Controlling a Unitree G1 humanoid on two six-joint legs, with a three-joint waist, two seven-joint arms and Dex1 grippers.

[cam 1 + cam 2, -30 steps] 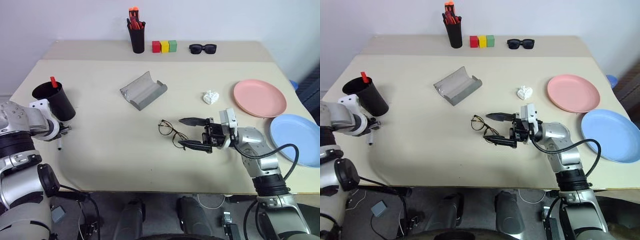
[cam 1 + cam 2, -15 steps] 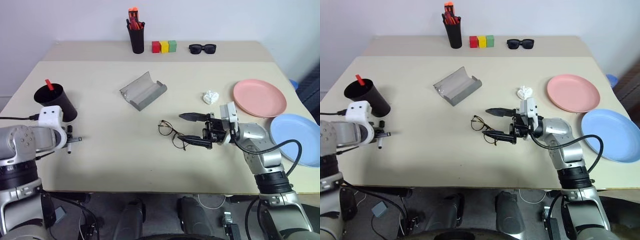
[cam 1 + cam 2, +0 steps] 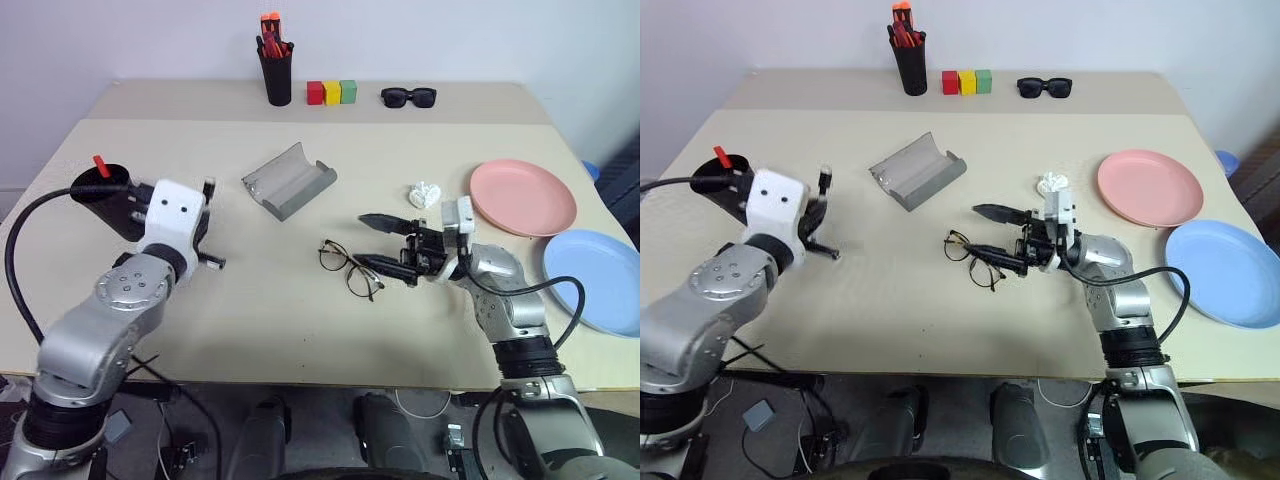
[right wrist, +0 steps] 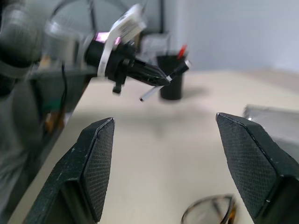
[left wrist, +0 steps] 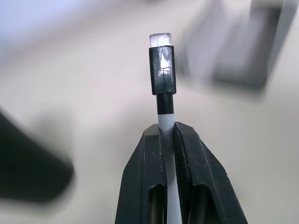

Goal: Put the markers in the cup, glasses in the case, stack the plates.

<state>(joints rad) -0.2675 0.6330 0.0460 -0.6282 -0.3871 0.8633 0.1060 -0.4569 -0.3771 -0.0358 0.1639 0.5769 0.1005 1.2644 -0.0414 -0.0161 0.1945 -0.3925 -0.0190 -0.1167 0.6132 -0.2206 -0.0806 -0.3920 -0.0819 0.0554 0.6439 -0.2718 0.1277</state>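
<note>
While the left gripper [image 5: 167,140] hangs above the table's left side with its two fingers pinched tight on the white marker [image 5: 162,77] (black cap poking out past the tips), the black cup [image 3: 108,198] stands just behind it near the left edge, with the red marker [image 3: 100,164] sticking up out of it. Over toward the middle of the table [image 3: 270,300], the right gripper [image 3: 378,241] points leftward with its fingers spread wide, and the wire-rimmed glasses [image 3: 348,265] lie on the surface just beside the lower fingertip; whether they touch is hard to tell. Behind the glasses, toward the far side, the grey case [image 3: 288,181] lies open with its lining up. Near the right edge sit the pink plate [image 3: 522,196] and, closer to the front right corner, the blue plate [image 3: 595,280], side by side and not stacked. A small crumpled white thing [image 3: 424,194] rests between the case and the pink plate. Along the far edge stand a black pen holder [image 3: 277,80] full of orange-capped pens, three coloured blocks [image 3: 331,93] in a row, and black sunglasses [image 3: 408,97].
</note>
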